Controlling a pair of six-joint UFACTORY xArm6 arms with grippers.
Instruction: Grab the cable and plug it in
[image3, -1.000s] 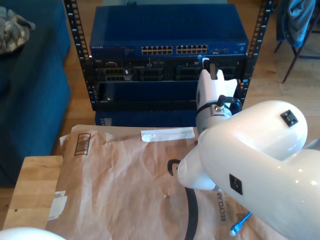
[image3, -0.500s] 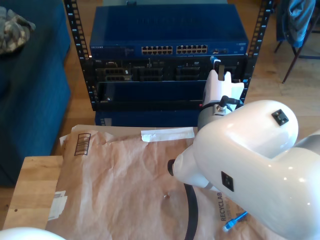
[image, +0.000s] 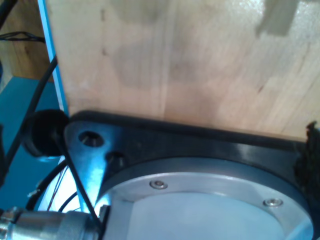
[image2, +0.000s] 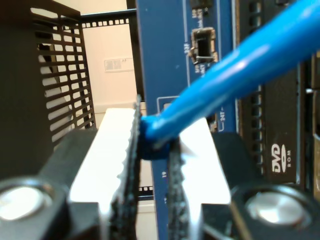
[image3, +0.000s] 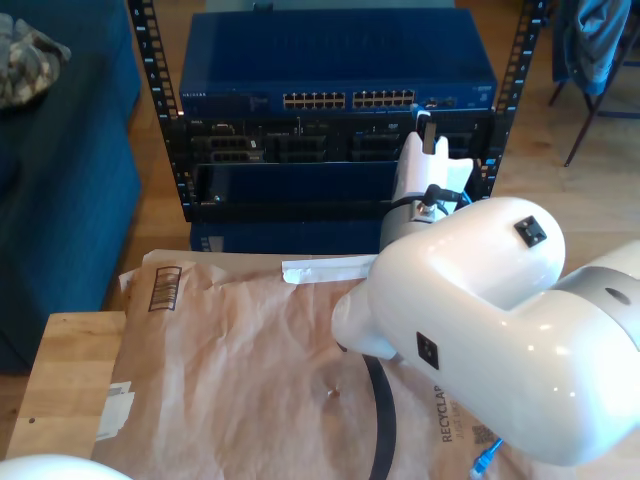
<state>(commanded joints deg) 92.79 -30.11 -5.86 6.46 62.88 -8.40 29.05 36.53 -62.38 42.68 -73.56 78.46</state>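
Observation:
My second gripper is shut on the cable, a bright-blue lead pinched between its ridged pads. The cable's near plug is hidden behind the fingers. In the exterior view this gripper is held up against the rack front, just below the right end of the blue switch and its port row. The cable's loose end lies on the brown paper at the exterior view's bottom right, partly hidden by the arm. The first wrist view looks at a wooden board and a black base plate.
Black rack units sit under the switch between perforated rails. Brown packing paper covers a wooden table. A blue sofa stands at the exterior view's left. The second arm's bulky white link hangs over the table.
The second arm's white link has swung toward the exterior view's left. The gripper with the cable has shifted slightly right and up along the rack front, and the cable's loose end has slid on the paper.

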